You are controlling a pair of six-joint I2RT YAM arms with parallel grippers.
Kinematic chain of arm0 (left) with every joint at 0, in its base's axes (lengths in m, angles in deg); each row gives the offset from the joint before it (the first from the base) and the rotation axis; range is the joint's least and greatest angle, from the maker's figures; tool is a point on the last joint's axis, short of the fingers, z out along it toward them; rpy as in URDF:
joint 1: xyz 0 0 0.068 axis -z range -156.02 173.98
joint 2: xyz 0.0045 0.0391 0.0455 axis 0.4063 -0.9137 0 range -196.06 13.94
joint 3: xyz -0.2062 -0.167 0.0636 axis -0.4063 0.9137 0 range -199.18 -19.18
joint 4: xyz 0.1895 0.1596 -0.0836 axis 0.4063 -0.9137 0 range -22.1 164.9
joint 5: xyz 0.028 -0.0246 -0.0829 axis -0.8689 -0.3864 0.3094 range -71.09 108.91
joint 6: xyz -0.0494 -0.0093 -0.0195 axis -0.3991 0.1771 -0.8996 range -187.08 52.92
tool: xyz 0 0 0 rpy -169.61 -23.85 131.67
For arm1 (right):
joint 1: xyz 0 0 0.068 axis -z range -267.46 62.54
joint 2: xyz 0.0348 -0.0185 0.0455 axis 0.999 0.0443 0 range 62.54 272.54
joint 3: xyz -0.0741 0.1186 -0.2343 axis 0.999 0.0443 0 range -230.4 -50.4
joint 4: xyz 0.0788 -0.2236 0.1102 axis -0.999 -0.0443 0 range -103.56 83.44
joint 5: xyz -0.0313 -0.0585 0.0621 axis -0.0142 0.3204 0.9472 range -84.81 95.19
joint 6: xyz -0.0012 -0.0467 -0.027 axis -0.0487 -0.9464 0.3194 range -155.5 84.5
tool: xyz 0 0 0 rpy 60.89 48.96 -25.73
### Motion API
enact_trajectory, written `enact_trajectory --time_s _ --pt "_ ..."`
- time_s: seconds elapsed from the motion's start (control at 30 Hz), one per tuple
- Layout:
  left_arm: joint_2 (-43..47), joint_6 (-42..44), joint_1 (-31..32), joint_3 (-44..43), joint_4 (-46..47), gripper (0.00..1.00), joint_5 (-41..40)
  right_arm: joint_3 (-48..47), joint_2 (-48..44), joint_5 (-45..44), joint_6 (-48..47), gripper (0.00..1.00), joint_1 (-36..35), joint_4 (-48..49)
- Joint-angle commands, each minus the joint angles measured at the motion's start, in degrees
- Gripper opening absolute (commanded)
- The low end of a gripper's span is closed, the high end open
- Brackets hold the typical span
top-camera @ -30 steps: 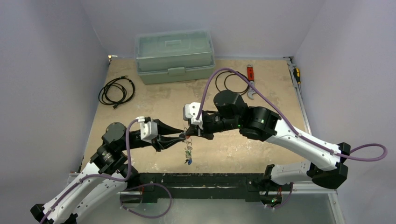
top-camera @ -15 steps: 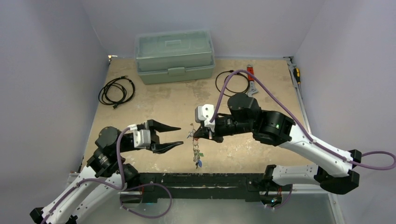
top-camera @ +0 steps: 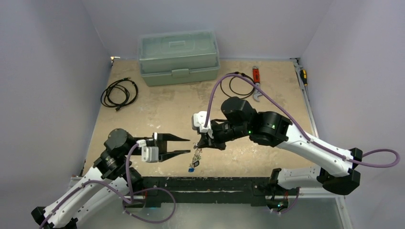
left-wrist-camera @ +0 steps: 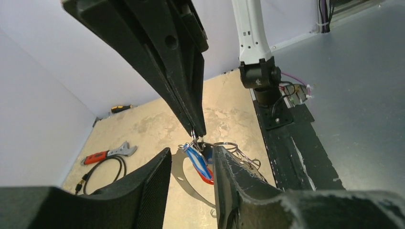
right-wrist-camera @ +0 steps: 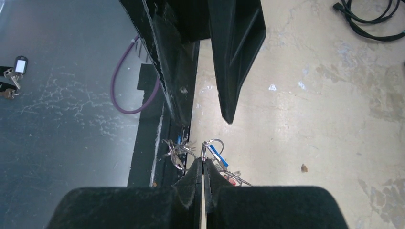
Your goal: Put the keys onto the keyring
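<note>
Tan counter (top-camera: 143, 114) w/ grey walls. Top view: green toolbox (top-camera: 177, 57) at the far edge, black cable coil (top-camera: 119, 93) far left, red-handled wrench (top-camera: 257, 78) far right. Left claw (top-camera: 187, 146) sits near-centre and points right, fingers spread, tips just left of the keys (top-camera: 193, 162). Right claw (top-camera: 199, 143) is closed at the top of that bunch, which dangles over the near part of the counter, blue head lowest.

Left wrist view: own fingers (left-wrist-camera: 153, 191) apart. Right claw's tips come down from above and pinch the keyring (left-wrist-camera: 228, 143). Blue and red key heads hang just below the tips. Whether they sit btwn the left fingers or beyond them can't be told.

Right wrist view: own tips pressed together on the thin loop, silver keys bunched to its left, blue head to its right. Left claw's fingers are ahead, gap btwn them.
</note>
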Motion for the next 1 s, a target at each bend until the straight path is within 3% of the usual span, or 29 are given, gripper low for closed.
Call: enact_trajectory --time_s 0.0,0.13,0.47,0.77,0.97 --pt "-0.8 8.1 1.6 -0.2 -3.3 0.34 0.2 -3.1 1.1 2.2 0.4 0.0 -1.1 -0.3" --pt "-0.9 11.9 3.0 -0.3 -7.1 0.3 -1.1 -4.1 2.5 2.2 0.1 0.0 -2.4 -1.4" --pt "-1.7 17.5 5.4 -0.1 -11.5 0.3 -4.0 -5.0 3.7 1.0 0.0 0.0 -4.2 -2.3" --pt "-1.4 17.9 6.0 0.6 -11.3 0.28 -2.9 -5.0 4.2 1.1 -0.3 0.0 -4.2 -2.2" --pt "-1.2 17.4 6.0 1.1 -10.1 0.2 -2.3 -5.4 5.1 1.7 -0.4 0.0 -4.2 -2.2"
